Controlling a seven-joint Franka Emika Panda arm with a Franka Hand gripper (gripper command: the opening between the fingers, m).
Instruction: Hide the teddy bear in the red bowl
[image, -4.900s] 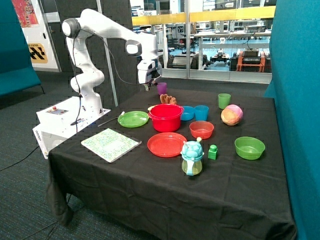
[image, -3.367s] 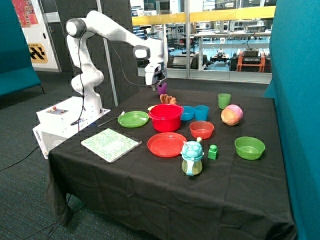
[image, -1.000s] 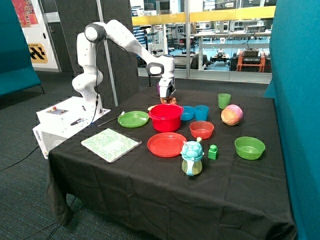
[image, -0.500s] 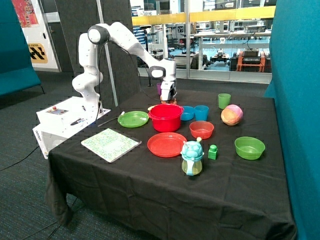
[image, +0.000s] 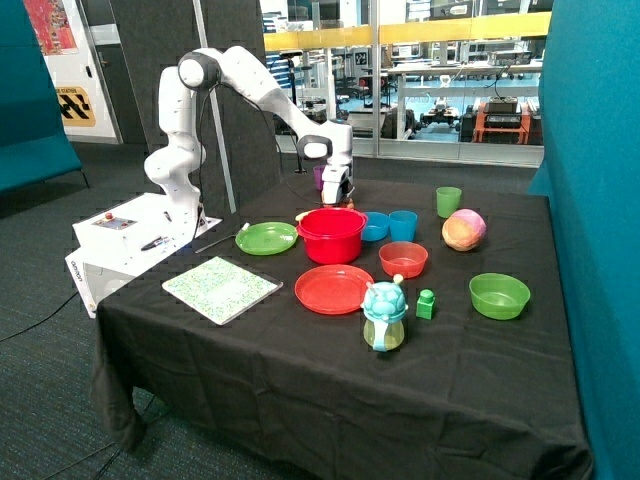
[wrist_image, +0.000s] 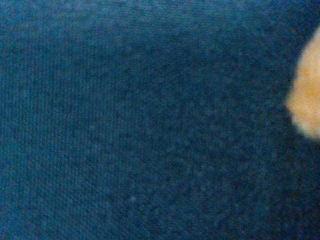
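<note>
The red bowl (image: 332, 238) stands on the black cloth near the middle of the table, and nothing shows inside it from this angle. My gripper (image: 338, 198) is low, right behind the bowl's far rim, where the teddy bear lies. In the outside view the gripper and the bowl rim partly hide the bear. The wrist view is very close to the cloth, with a blurred orange patch of the teddy bear (wrist_image: 307, 95) at the picture's edge.
Around the red bowl are a green plate (image: 266, 238), a red plate (image: 333, 288), a small orange-red bowl (image: 403, 259), a blue bowl (image: 375, 226) and a blue cup (image: 403, 225). Farther off are a pink-yellow ball (image: 464, 229), a green bowl (image: 499, 295) and a patterned book (image: 221, 288).
The arm has swung from above the green plate's side over to behind the red bowl and lowered. The gripper now partly covers the spot where the bear showed.
</note>
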